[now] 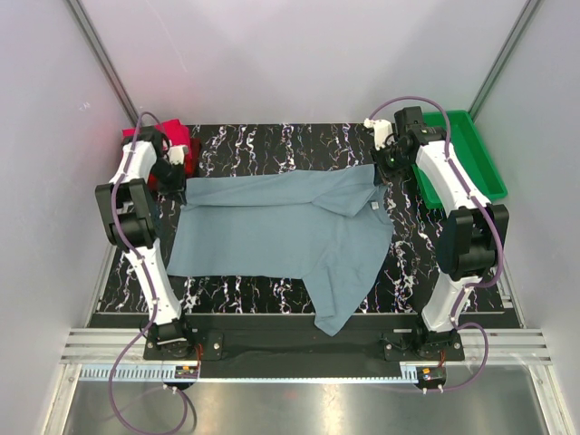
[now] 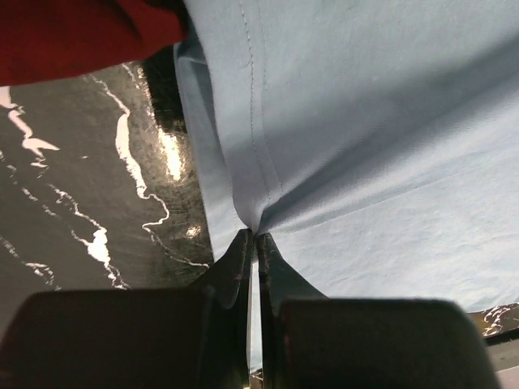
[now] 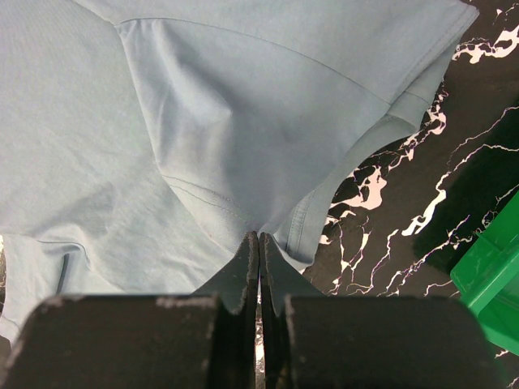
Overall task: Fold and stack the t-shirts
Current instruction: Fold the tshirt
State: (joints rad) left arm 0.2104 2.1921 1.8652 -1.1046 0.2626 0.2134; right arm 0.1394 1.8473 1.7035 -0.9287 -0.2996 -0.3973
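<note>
**Grey-blue shirt (image 1: 281, 231) pinched at both far corners**

Limp and light, it is lying spread on the table (image 1: 272, 136). Its hem is sitting clenched in the left claw (image 2: 255, 237), a sleeve fold in the right claw (image 3: 259, 237). Seams are likely giving the surest hold.

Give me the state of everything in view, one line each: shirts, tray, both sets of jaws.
Grey-blue t-shirt: spread flat on the table, a fold at its far right, not yet folded up.
Red shirt: compact pile at the far left corner.
Green tray: upright at the far right, apart from the spread shirt.
Left gripper: jaws shut on the spread shirt's far left edge.
Right gripper: jaws shut on its far right edge.
</note>
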